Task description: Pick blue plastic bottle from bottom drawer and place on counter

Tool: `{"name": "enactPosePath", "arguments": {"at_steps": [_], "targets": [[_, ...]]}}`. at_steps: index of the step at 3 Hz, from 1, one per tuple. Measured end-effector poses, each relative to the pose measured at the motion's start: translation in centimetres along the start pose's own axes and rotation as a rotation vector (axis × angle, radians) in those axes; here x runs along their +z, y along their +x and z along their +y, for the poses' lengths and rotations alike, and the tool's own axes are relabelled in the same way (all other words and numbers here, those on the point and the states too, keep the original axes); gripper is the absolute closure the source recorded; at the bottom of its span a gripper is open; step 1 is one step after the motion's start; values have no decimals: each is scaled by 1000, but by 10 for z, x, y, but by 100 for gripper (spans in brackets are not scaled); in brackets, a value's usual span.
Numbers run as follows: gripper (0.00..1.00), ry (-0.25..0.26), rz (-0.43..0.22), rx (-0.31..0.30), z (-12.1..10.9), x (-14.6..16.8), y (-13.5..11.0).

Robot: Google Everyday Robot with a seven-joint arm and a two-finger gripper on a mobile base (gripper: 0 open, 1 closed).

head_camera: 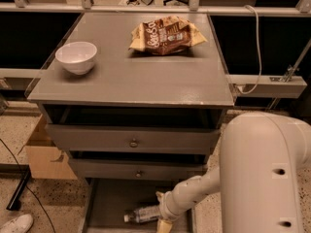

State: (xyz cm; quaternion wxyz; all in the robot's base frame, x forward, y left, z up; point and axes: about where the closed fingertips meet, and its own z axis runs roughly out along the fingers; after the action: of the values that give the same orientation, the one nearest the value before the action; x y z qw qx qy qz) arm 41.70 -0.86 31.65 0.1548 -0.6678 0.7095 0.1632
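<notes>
Sitting at the bottom edge of the frame, just right of centre, the gripper [161, 211] is in the bottom drawer [104, 203] at the right end of the blue plastic bottle [144, 213]. Part of the gripper is cut off by the frame edge, and whether it is clamped on the bottle or only beside it cannot be told. The bottle lies on its side on the drawer's flat grey floor, its white cap pointing to the lower left; its blue body is dim and its label hard to make out. The front of the drawer also runs out of the frame.

A smooth, rounded white arm [262, 174] fills the lower right and hides that side of the cabinet and the floor behind it.

Above, two closed grey drawers, each with a small round knob, the upper drawer [97, 139] and the middle drawer [102, 169], overhang the open tray. The counter [146, 76] is a flat matte grey rectangle with pale worn edges. On it a glossy white bowl [76, 57] stands at the left, and a crinkled brown and tan snack bag [167, 34] lies at the back, well apart from the bowl.

A cardboard box [43, 154] stands on the speckled floor at the left of the cabinet, with a white shoe [15, 224] in the lower left corner.
</notes>
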Motion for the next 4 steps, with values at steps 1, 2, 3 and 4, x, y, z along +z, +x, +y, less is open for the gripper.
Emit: {"name": "enactPosePath", "arguments": {"at_steps": [1,2,3,4], "targets": [[0,-3,-6,1,-7,21,9],[0,-11,2,-14,-17,39,16],[0,-31,2,-38,-33,73,18],[0,-33,0,-39,-32,74,18]]}}
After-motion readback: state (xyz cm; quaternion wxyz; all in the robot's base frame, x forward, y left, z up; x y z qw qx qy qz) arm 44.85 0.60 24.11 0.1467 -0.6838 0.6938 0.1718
